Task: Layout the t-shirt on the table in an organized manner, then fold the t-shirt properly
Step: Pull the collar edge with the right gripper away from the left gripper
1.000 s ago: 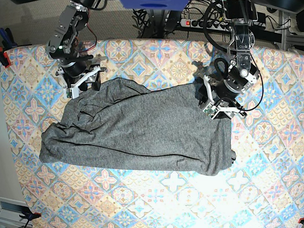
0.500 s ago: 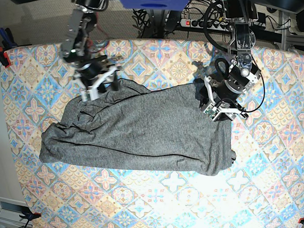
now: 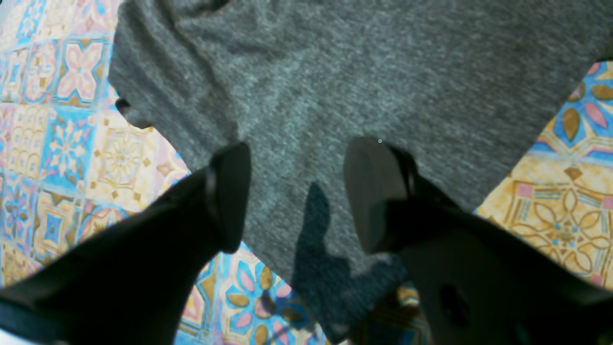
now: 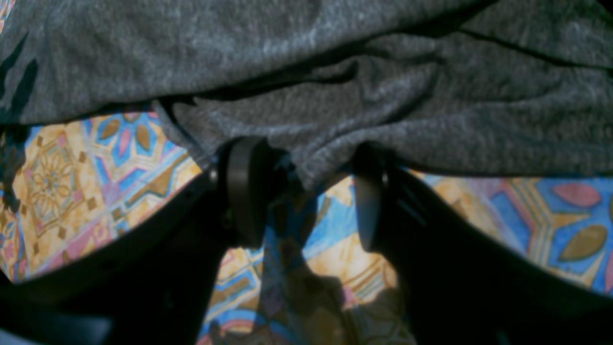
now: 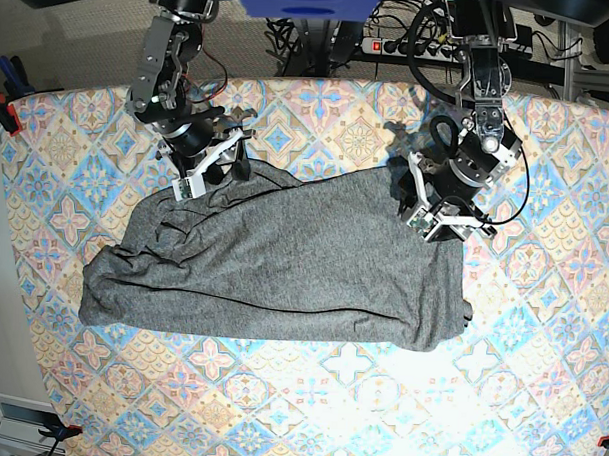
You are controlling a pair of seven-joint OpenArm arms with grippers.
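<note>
T-shirt (image 5: 283, 257) lies bunched mid-worktop (image 5: 541, 326), still needs spreading. I should pinch both far edges cleanly, one layer only, then pull apart evenly. Left pincer (image 3: 297, 191) sits over the shirt's far right corner, jaws half open, holding nothing. Right pincer (image 4: 306, 191) at the far left edge, partly open; a fold lies between its jaws, not clamped.

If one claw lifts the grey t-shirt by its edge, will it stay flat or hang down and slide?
The t-shirt already lies in soft folds and wrinkles, so it will probably droop rather than stay flat. It looks thin and light, so lifting should be easy. The rest may drag across the table and bunch up.
</note>
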